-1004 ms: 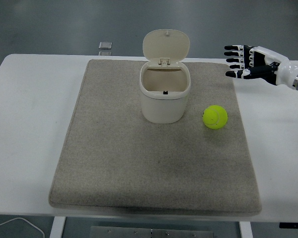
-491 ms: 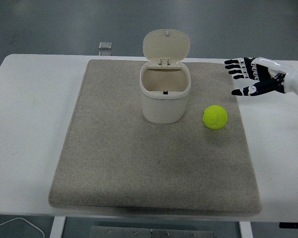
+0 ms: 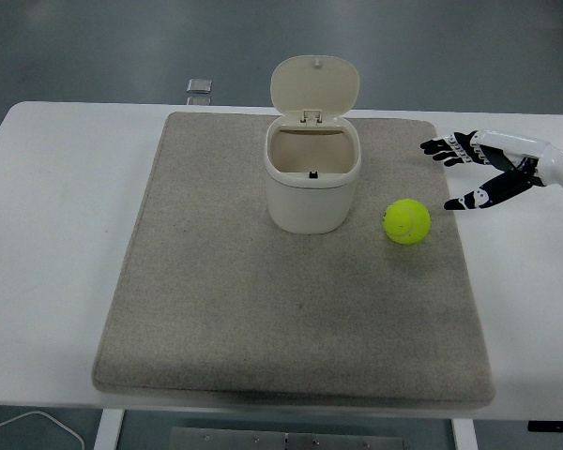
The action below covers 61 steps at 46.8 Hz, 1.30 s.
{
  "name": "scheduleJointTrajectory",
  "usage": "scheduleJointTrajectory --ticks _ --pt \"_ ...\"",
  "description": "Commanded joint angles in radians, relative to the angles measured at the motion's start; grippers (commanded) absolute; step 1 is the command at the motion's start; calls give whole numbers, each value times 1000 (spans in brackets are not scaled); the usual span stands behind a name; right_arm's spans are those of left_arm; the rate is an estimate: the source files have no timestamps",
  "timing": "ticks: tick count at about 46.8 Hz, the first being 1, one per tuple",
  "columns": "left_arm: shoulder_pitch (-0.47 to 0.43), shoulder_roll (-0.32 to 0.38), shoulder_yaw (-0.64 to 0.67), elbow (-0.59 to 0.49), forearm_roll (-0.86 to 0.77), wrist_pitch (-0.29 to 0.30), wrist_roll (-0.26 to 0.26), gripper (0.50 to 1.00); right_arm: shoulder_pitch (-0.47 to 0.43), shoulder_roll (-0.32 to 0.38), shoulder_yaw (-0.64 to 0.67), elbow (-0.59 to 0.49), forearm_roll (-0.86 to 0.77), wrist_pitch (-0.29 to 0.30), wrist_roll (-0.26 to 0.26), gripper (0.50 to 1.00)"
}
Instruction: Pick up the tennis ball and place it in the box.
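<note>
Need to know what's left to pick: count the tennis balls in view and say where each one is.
1. The tennis ball lies on the grey mat, just right of the open cream box, apart from it. The box's visible interior shows no ball.

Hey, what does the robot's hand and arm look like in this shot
Only the right hand shows: five slim fingers, black with small white segments and black tips. The back of the hand and the forearm wear a glossy white shell, with black joints underneath. No cables are visible.

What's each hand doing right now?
Left hand: not in view.
Right hand: open, fingers spread, holding nothing, right of the ball.
</note>
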Motion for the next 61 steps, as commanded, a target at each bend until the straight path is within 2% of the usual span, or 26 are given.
scheduleJointTrajectory --ticks 1,20,27,35,42,47,61 --pt "0 0 0 0 -1 0 0 992 0 -2 2 16 -28 -2 0 924" --pt "0 0 0 0 -1 0 0 990 -9 15 -17 42 -135 -89 0 924" --pt "0 0 0 0 -1 0 0 992 -8 17 -31 42 -184 -100 0 924" --pt "0 0 0 0 0 0 0 992 -9 46 -32 42 -217 -102 0 924" --pt "-2 0 0 0 0 0 0 992 -9 71 -34 42 -218 -132 -4 924" --pt "0 0 0 0 -1 0 0 992 -17 87 -35 41 -243 -134 -4 924" --pt "0 0 0 0 0 0 0 992 -26 103 -44 31 -293 -154 -4 924"
